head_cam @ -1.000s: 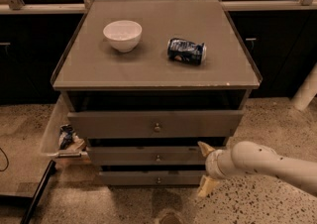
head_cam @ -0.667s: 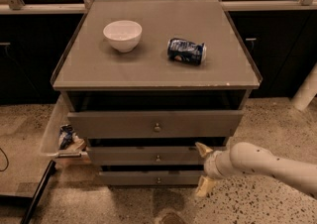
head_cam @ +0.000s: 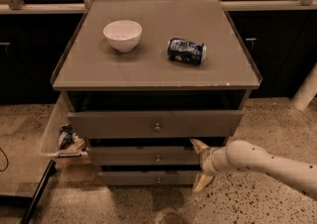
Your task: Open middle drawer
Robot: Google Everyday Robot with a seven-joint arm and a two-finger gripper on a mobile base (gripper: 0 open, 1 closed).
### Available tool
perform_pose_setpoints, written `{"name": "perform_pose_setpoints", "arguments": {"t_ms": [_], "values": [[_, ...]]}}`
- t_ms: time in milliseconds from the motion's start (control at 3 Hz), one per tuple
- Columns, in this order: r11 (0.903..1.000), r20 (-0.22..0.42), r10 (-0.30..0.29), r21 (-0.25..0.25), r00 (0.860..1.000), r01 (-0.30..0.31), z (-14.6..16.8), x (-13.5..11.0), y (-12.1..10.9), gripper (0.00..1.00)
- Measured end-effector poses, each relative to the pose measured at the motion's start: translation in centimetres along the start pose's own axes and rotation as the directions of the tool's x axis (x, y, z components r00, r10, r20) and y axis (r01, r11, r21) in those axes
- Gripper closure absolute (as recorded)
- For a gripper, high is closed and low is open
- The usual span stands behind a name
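The grey cabinet has three drawer fronts. The middle drawer (head_cam: pixel 143 155) is the medium-height front with a small round knob (head_cam: pixel 157 158) and looks slightly ajar, with a dark gap above it. My gripper (head_cam: pixel 200 163) comes in from the right on a white arm (head_cam: pixel 267 164) at the drawer's right end. Its fingers are open, one fingertip (head_cam: pixel 198 144) near the drawer's top edge and the other below by the bottom drawer (head_cam: pixel 148 178). The gripper is well to the right of the knob.
The top drawer (head_cam: pixel 154 124) is pulled out a little. A white bowl (head_cam: pixel 122 34) and a crushed blue can (head_cam: pixel 185 51) lie on the cabinet top. A light bin (head_cam: pixel 62 136) with clutter stands at the left. A white post (head_cam: pixel 307 89) stands at the right and a black bar (head_cam: pixel 37 193) lies at lower left.
My gripper has shifted slightly left, closer to the right end of the middle drawer. The drawers, bowl and can have not moved.
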State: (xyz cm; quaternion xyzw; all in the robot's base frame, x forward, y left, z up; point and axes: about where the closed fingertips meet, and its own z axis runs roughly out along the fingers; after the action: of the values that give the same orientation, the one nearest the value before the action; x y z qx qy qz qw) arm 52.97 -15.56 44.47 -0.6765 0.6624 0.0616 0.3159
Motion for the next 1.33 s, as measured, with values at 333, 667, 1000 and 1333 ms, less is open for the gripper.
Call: {"name": "perform_pose_setpoints", "arguments": {"t_ms": [333,667,1000,1333], "values": [[0.9975,0.022,-0.070,0.007,0.997,0.070,1.1,-0.4,-2.0,0.00],[0.9976,0.016,-0.069,0.005,0.997,0.069,1.5,-0.3,-2.0,0.00],[0.9991,0.014,-0.041,-0.012,0.999,0.041,3.0,0.8,-2.4,0.00],[0.9994,0.012,-0.008,-0.033,1.000,0.009,4.7,2.2,-3.2,0.00]]}}
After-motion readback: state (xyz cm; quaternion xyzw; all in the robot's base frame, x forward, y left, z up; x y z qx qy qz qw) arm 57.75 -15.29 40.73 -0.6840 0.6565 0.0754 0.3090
